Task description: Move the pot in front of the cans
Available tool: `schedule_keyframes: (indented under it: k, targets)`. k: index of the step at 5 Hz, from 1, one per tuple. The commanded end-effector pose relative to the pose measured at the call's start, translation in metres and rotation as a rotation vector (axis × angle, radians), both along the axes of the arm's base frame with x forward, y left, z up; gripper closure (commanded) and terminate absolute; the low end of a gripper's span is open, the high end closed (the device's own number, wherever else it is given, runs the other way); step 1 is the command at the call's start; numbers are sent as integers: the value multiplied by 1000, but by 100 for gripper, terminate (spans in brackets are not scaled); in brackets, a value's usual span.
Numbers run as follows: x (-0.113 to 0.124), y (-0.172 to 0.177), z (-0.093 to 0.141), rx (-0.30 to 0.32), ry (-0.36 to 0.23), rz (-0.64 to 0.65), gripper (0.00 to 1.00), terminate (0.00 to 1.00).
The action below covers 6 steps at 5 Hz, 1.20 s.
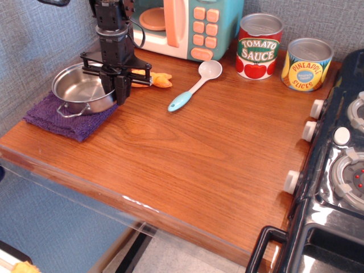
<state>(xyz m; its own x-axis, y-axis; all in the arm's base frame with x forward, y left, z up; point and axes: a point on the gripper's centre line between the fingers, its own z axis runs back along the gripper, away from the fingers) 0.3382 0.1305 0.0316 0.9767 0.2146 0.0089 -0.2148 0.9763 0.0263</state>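
Observation:
The shiny steel pot point(79, 91) is at the far left, over a purple cloth point(60, 122). My gripper point(116, 94) is shut on the pot's right rim, one finger inside and one outside. The pot looks slightly raised and tilted off the cloth. Its front wire handle point(69, 111) shows; the other handle is hidden behind the gripper. The red Tomato Sauce can point(259, 46) and the shorter yellow-and-blue Pineapple Slices can point(307, 63) stand at the back right, far from the pot.
A toy microwave point(187, 25) stands at the back. A white spoon with a blue handle point(193, 86) and an orange toy point(159, 79) lie between the pot and the cans. A black toy stove point(341, 170) borders the right side.

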Motion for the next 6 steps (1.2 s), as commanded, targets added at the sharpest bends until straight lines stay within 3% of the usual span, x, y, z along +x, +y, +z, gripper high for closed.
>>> schedule_keyframes:
  k: [1, 3, 4, 6]
  targets:
    - [15, -61, 57, 0, -147, -152, 100, 0]
    - [27, -163, 44, -34, -114, -454, 100, 0]
    - [34, -193, 36, -27, -105, -511, 100, 0]
    - [48, -204, 19, -8, -81, -511, 100, 0]
